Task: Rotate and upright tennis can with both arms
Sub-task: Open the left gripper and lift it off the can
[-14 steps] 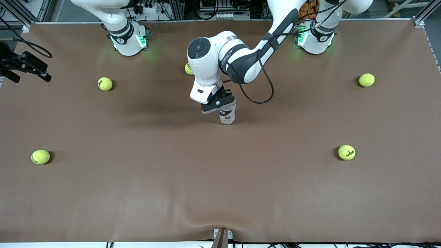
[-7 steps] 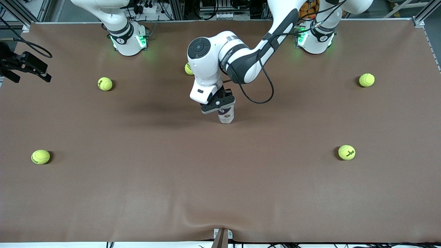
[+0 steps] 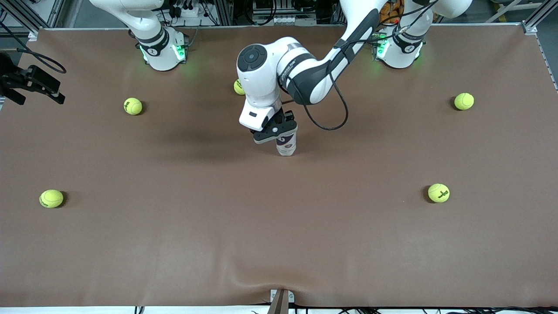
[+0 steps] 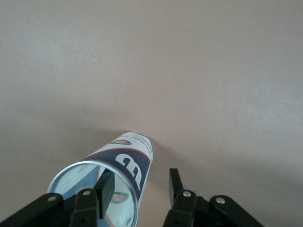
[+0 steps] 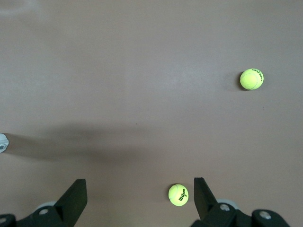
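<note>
Here the upright tennis can (image 3: 286, 146) is straddled at its rim wall by the left gripper's (image 4: 138, 185) spread fingers; the right gripper (image 5: 137, 196), parted, waits empty above the table (image 3: 174, 226).

The left gripper (image 3: 279, 131) sits over the upright tennis can (image 3: 286, 146) at mid-table, while five tennis balls (image 3: 133, 106) lie scattered on the brown table (image 3: 279, 226).

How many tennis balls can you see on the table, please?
5. Two toward the right arm's end, two toward the left arm's end, and one partly hidden by the left arm. More may be hidden.
</note>
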Motion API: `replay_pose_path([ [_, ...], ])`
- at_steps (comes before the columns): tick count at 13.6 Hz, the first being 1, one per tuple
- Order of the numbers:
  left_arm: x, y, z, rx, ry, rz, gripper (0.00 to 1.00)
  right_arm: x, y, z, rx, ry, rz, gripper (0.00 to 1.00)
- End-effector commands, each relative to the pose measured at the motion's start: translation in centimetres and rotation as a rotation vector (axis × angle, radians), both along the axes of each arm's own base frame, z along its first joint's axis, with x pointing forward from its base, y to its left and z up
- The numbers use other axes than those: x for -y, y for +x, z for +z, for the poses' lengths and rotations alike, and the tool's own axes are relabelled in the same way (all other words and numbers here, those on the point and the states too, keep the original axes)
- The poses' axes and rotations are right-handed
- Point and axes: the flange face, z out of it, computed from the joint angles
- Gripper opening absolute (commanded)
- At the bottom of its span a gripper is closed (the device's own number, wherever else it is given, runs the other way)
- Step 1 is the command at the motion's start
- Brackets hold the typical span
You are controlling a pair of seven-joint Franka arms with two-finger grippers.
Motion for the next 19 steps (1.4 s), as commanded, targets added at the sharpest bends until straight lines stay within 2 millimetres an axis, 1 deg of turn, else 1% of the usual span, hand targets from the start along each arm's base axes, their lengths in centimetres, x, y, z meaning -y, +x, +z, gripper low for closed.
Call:
replay_pose_path([
  [1, -0.6, 0.0, 2.9, -0.003, -0.025, 0.041, 1.0, 0.0, 0.1, 0.5, -0.002, 0.004, -0.014, 1.0],
  [2, -0.7, -0.2, 3.9, -0.004, -0.035, 0.042, 1.0, 0.0, 0.1, 0.5, -0.004, 0.004, -0.014, 1.0],
  [3, -0.9, -0.2, 4.5, -0.002, -0.035, 0.041, 1.0, 0.0, 0.1, 0.5, -0.002, 0.004, -0.014, 1.0],
  [4, -1.2, -0.1, 4.6, -0.007, -0.03, 0.045, 1.0, 0.0, 0.1, 0.5, -0.002, 0.004, -0.014, 1.0],
  [6, -2.6, 1.1, 5.9, -0.003, -0.039, 0.074, 1.0, 0.0, 0.1, 0.5, -0.002, 0.004, -0.014, 1.0],
  [7, -2.8, 1.1, 6.6, -0.002, -0.042, 0.077, 1.0, 0.0, 0.1, 0.5, -0.002, 0.004, -0.014, 1.0],
  [8, -3.7, 1.8, 7.5, 0.005, -0.047, 0.092, 1.0, 0.0, 0.1, 0.5, -0.002, 0.004, -0.014, 1.0],
  [10, -6.4, 3.9, 10.0, 0.029, -0.063, 0.12, 1.0, 0.0, 0.1, 0.5, -0.002, 0.004, -0.014, 1.0],
  [11, -7.5, 4.4, 11.2, 0.035, -0.071, 0.106, 1.0, 0.0, 0.1, 0.5, -0.002, 0.004, -0.014, 1.0],
  [13, -9.5, 5.5, 12.5, 0.032, -0.057, 0.069, 1.0, 0.0, 0.1, 0.5, -0.002, 0.004, -0.014, 1.0],
  [16, -15.0, 8.6, 15.1, 0.03, -0.042, 0.037, 1.0, 0.0, 0.1, 0.5, -0.002, 0.004, -0.014, 1.0],
  [18, -19.1, 11.1, 16.1, 0.021, -0.06, 0.011, 1.0, 0.0, 0.1, 0.5, -0.002, 0.004, -0.014, 1.0],
  [19, -20.6, 12.1, 16.2, 0.02, -0.059, -0.002, 1.0, 0.0, 0.1, 0.5, -0.002, 0.004, -0.014, 1.0],
])
